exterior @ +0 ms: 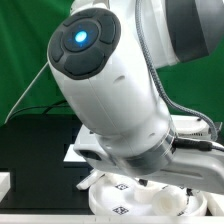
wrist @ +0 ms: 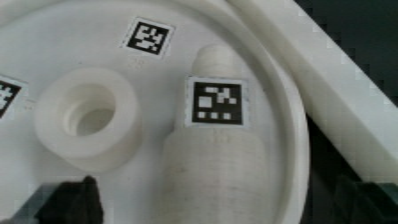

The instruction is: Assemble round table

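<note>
In the wrist view the round table's large rimmed disc (wrist: 63,45) fills the picture, with its raised centre hub and hole (wrist: 89,115). The thick cylindrical leg (wrist: 222,160) runs across the disc beside the hub and carries a square tag (wrist: 215,104). My gripper (wrist: 222,208) is open and straddles the leg's near end. One dark fingertip (wrist: 68,203) shows well clear of the leg's side; the other is lost against the dark edge. In the exterior view the arm hides all but the fingertips of the gripper, and only part of the disc (exterior: 118,205) shows beneath it. The cross-shaped foot piece is out of view.
The parts rest on a black table (exterior: 30,150) in front of a green backdrop (exterior: 20,50). The marker board (exterior: 72,153) lies on the exterior view's left, behind the disc. A grey cable (exterior: 195,125) hangs along the arm. The disc's rim (wrist: 294,110) stands close beside the leg.
</note>
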`<state>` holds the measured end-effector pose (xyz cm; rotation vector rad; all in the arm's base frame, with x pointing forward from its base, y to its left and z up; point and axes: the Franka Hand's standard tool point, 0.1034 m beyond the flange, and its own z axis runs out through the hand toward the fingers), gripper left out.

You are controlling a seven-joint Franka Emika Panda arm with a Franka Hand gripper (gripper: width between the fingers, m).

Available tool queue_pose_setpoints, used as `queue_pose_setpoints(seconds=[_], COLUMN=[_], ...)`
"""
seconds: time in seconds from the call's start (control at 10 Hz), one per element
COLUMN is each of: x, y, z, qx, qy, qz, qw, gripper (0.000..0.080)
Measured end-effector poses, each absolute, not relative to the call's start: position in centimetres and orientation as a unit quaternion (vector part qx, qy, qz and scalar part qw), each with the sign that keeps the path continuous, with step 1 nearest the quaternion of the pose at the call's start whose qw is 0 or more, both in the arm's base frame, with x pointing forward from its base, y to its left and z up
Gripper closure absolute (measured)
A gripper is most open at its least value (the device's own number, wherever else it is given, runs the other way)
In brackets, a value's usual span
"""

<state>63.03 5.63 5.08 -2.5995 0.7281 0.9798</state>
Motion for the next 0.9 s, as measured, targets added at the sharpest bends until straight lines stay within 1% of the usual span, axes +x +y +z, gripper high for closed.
queue_pose_setpoints(seconds=[0.4,0.5,0.7,0.8,0.9], x=[62.8,62.6,62.5,62.5,62.5], y=[6.6,6.8,6.9,6.9,6.9], z=[2.6,2.2,2.1,2.1,2.1], qx=[-0.896,-0.896,-0.895,-0.895,-0.895], qy=[0.259,0.259,0.259,0.259,0.259], qz=[0.337,0.338,0.34,0.34,0.34], qw=[0.129,0.128,0.127,0.127,0.127], gripper=[0.0151,0.0151,0.0151,0.0277,0.0277])
